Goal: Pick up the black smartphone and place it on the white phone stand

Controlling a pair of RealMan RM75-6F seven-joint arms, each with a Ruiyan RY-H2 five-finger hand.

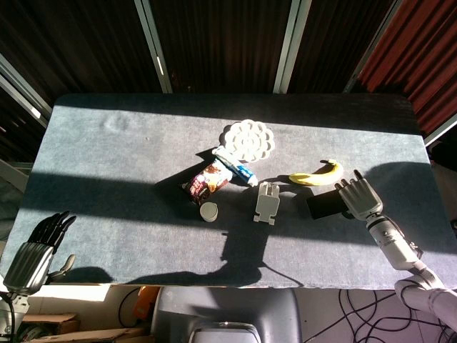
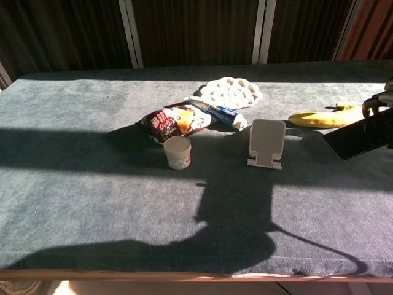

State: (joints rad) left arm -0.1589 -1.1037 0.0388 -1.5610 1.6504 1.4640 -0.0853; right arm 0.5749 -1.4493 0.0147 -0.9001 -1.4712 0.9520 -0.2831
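The black smartphone is lifted off the table and tilted, held at its right end by my right hand, which is only partly inside the chest view at the right edge. The white phone stand stands upright on the grey table, to the left of the phone and apart from it. My left hand hangs off the table's front left corner with fingers spread and nothing in it.
A banana lies just behind the phone. A toothpaste tube, a snack bag, a small white jar and a white scalloped plate sit left of the stand on the grey table.
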